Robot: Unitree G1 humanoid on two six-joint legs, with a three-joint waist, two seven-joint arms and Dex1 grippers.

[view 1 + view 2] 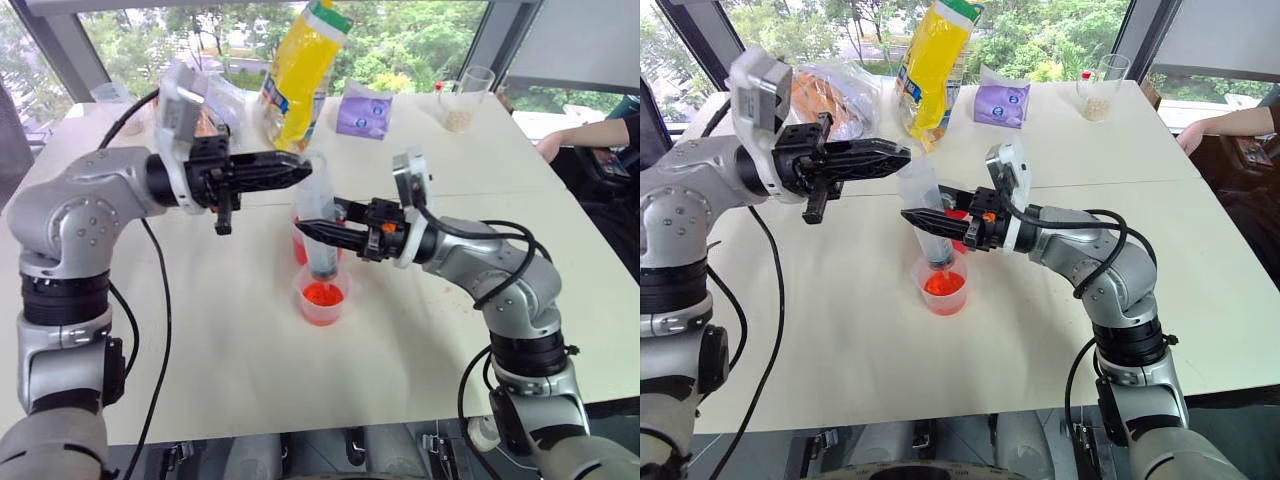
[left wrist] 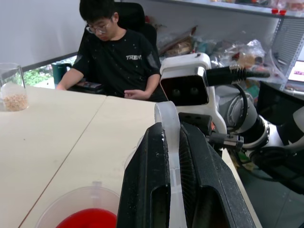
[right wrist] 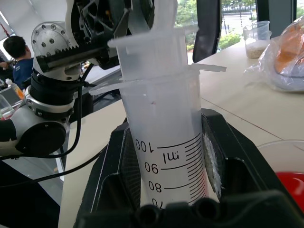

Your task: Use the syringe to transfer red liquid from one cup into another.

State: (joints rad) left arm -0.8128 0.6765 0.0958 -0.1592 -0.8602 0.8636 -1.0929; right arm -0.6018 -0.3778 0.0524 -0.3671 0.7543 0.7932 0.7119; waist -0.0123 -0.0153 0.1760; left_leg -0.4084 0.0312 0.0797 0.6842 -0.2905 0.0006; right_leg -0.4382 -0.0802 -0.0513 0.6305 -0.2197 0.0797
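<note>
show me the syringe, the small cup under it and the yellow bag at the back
syringe [image 3: 164, 156]: right wrist view, on the clear barrel above the scale marks
small cup [image 1: 322, 300]: left eye view, on the red liquid inside it
yellow bag [image 1: 297, 75]: left eye view, on the middle of its yellow front

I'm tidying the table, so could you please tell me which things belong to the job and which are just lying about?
Job: syringe, held in both grippers, left and right; small cup; tall beaker; red liquid.

Lying about: yellow bag, purple pack, glass of grains, clear bag.
</note>
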